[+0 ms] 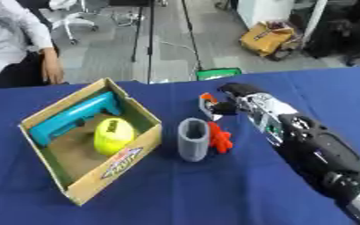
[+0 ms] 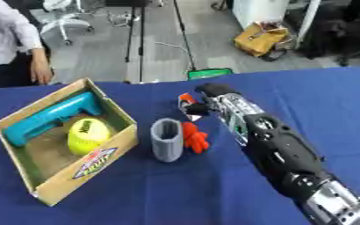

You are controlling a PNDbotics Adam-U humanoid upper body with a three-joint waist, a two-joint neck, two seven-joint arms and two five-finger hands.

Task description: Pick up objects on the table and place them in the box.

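Right forearm, black with silver joints, comes in from the lower right corner and runs diagonally up-left across the blue-clothed worktop [image 1: 214, 193], ending in the right hand [image 1: 241, 97] at mid-frame. Hand is seen from the back, fingers at a small orange, white and black object [image 1: 207, 103], but whether the grip has closed cannot be told for sure. Just below the hand, toward the camera, lie a small red plastic piece [image 1: 219, 137] and, touching or right beside it, a grey ribbed cylinder standing upright [image 1: 193, 139]. Well to the hand's left sits the open cardboard box [image 1: 146, 141], already holding a teal plastic handle-shaped tool [image 1: 74, 116] and a yellow oval ball with dark print [image 1: 113, 136]. Step in hand looks like grasping the small orange item. To do it well: settle fingers on both sides before lifting, lift straight up to clear the grey cylinder, then carry left over the near box wall and release above the free floor beside the ball. Left hand not visible.
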